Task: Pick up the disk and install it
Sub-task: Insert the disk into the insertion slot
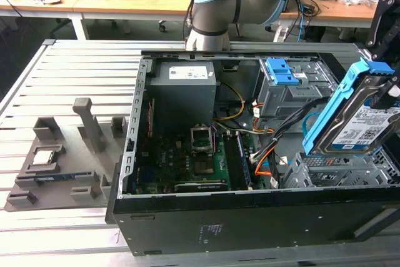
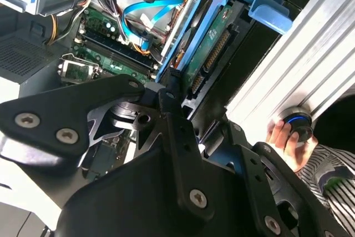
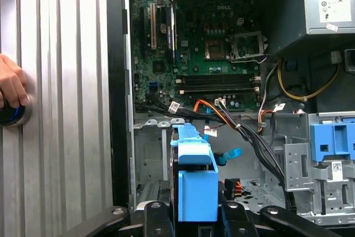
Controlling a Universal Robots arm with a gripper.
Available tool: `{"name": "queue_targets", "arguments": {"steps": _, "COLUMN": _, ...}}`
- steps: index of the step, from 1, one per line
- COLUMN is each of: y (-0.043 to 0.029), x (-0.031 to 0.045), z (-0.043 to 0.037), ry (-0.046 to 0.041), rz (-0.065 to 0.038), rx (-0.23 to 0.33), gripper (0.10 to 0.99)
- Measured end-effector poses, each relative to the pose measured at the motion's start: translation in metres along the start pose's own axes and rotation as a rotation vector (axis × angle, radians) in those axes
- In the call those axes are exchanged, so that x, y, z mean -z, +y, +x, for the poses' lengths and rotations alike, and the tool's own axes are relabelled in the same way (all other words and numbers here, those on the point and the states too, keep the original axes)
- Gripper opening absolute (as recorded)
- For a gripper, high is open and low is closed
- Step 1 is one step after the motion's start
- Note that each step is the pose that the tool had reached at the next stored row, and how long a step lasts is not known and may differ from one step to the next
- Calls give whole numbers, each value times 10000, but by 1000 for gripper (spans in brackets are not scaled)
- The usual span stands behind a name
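Exterior view shows the disk point(image 1: 359, 123) tilted, its lower end at the drive bay point(image 1: 325, 170) of the open computer case point(image 1: 250, 223), at the exterior view's right. The gripper point(image 3: 195, 217) clamps its blue-railed edge in the first wrist view.

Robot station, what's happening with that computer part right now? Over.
Gripper shut on the disk. Disk tilted over the grey drive cage, not seated. Cables run beside the cage. Person's hand on the table, outside the case.
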State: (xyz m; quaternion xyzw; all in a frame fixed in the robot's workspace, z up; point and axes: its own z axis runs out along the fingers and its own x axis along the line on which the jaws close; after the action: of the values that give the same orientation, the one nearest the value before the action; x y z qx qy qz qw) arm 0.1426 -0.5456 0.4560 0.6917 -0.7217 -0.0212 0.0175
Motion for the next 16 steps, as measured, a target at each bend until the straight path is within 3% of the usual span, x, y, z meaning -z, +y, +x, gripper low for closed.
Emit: {"name": "queue_targets", "arguments": {"steps": 16, "y": -21, "x": -157, "z": 42, "ry": 3, "rz": 1, "rx": -1, "gripper": 365}}
